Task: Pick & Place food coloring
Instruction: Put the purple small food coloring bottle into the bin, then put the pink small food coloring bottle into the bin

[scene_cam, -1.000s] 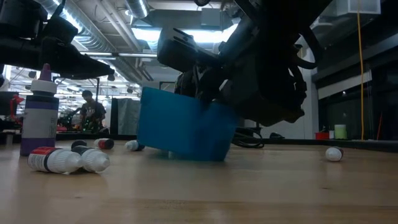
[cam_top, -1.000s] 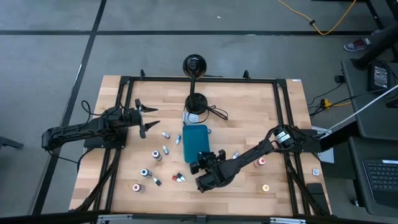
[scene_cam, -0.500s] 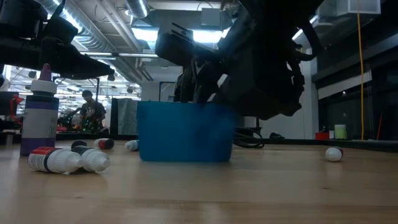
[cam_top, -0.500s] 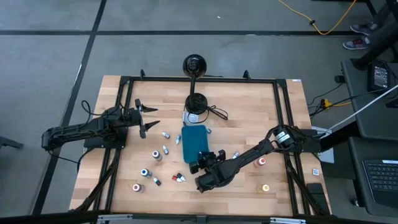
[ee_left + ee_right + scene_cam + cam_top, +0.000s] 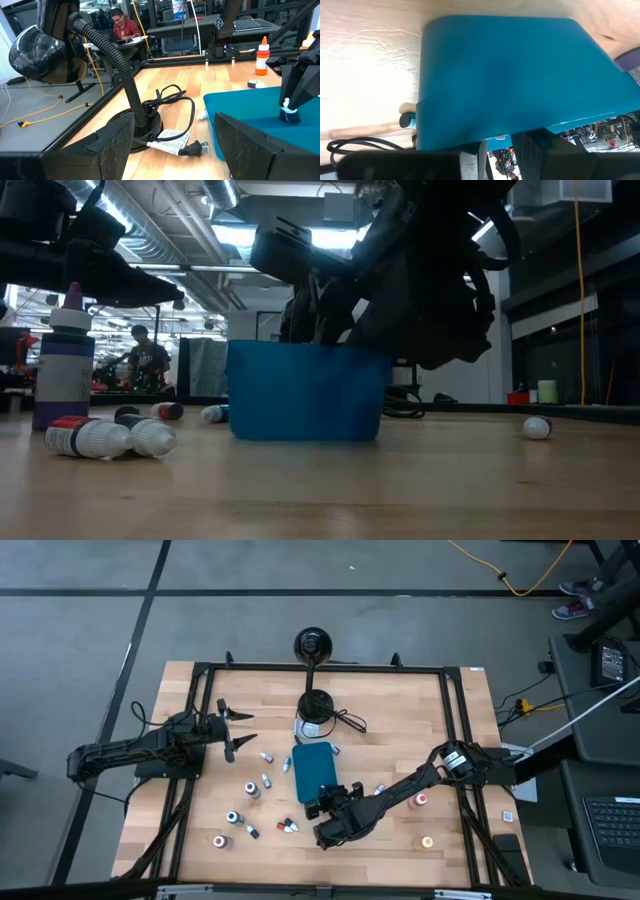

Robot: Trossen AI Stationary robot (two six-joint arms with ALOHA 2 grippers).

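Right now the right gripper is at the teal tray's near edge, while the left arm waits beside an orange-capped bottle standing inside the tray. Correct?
Not quite. The high view shows the teal tray holding no bottle; the bottles lie on the wood around it. The right gripper is at its near edge, and the left gripper waits apart.

A robotics laboratory or workshop. The wooden surface (image 5: 400, 730) sits inside a black metal frame on a grey concrete floor (image 5: 80, 630) marked with dark lines. Exposed ceiling ducts (image 5: 140, 240) and strip lighting appear in the upper left of the low view. A person (image 5: 122, 22) works at a desk in the upper part of the left wrist view; a yellow cable (image 5: 520, 580) trails at the upper right of the high view.
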